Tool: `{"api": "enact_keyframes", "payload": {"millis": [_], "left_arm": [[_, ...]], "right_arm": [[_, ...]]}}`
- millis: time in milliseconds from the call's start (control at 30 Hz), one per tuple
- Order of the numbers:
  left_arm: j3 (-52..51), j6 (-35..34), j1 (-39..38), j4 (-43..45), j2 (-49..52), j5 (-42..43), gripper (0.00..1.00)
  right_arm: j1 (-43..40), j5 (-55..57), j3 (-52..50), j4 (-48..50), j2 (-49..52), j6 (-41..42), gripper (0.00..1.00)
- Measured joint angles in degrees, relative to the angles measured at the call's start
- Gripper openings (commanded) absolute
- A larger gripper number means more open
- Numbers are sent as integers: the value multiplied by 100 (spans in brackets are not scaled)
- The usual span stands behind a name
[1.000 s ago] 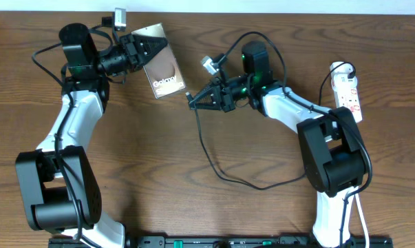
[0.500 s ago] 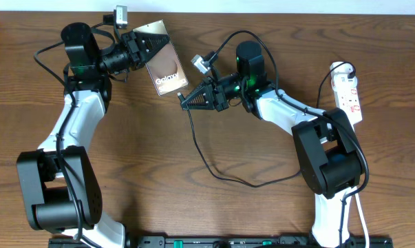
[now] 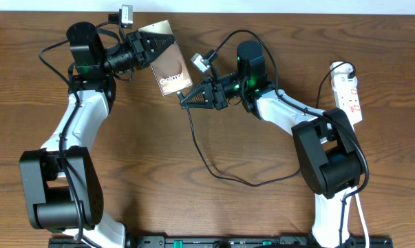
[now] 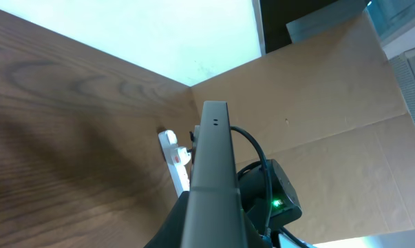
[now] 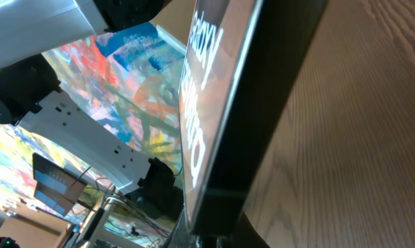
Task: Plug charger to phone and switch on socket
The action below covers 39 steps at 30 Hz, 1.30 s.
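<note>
My left gripper [image 3: 152, 52] is shut on the upper end of the phone [image 3: 170, 70] and holds it tilted above the table, its "Galaxy" lettering facing up. The left wrist view has the phone [image 4: 210, 172] edge-on, its port end pointing away. My right gripper [image 3: 184, 101] is shut on the plug end of the charger [image 3: 205, 156], with its tips right at the phone's lower corner. From there the black cable loops down across the table. In the right wrist view the phone [image 5: 262, 89] looms large across the middle and the plug tip is hidden. The socket [image 3: 349, 88] lies at the far right.
The socket's white cord [image 3: 363, 215] runs down the right side past the right arm's base. A black rail [image 3: 207, 242] lines the table's front edge. A cardboard wall [image 4: 317, 103] stands behind the table in the left wrist view, where the socket [image 4: 174, 156] also shows.
The left gripper has carried the phone slightly right toward the right gripper. The right gripper moved left with the plug, then held still.
</note>
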Motion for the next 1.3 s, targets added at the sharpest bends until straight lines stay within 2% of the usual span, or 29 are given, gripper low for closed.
{"api": "enact_keyframes", "payload": {"millis": [533, 1300], "left_arm": [[0, 0, 0, 35, 0, -197, 7], [0, 68, 0, 348, 0, 15, 8]], "right_arm": [[0, 0, 0, 2, 0, 0, 1], [-2, 0, 0, 153, 0, 20, 1]]}}
